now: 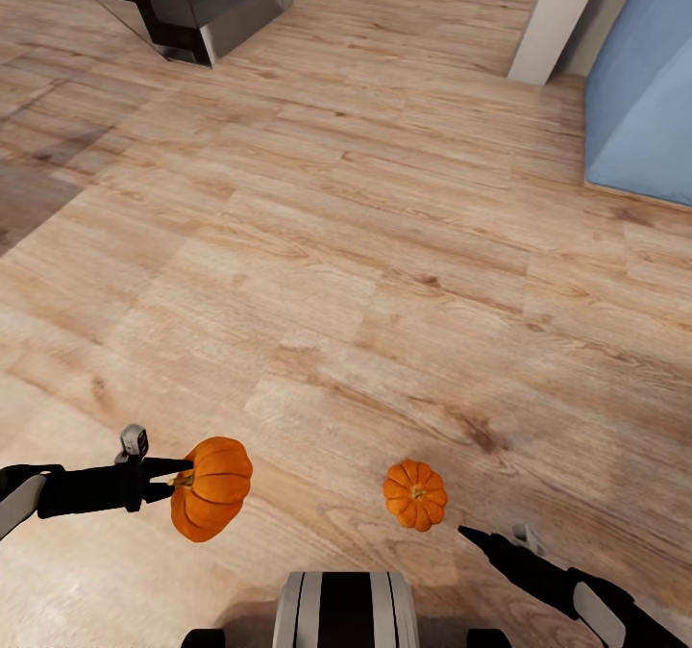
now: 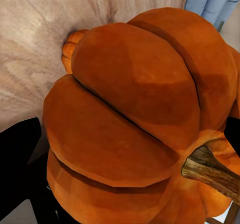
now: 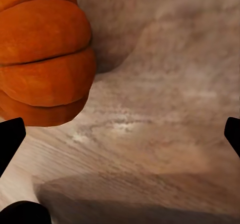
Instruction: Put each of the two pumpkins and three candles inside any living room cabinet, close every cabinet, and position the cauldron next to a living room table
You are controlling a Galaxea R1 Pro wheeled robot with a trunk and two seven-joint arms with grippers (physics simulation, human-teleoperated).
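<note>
My left gripper is shut on one bright-orange ribbed pumpkin, held above the wood floor at the lower left. In the left wrist view this pumpkin sits between the dark fingers, stem toward the camera. The second pumpkin rests on the floor at the lower middle right, and the left wrist view catches a sliver of it. My right gripper is open just beside and below that pumpkin, not touching it. The candles, cabinet and cauldron are out of view.
Light wood floor stretches ahead. A dark grey stepped structure stands at the far left, a white pillar at the far right, and a blue upholstered piece along the right edge. My base shows at the bottom.
</note>
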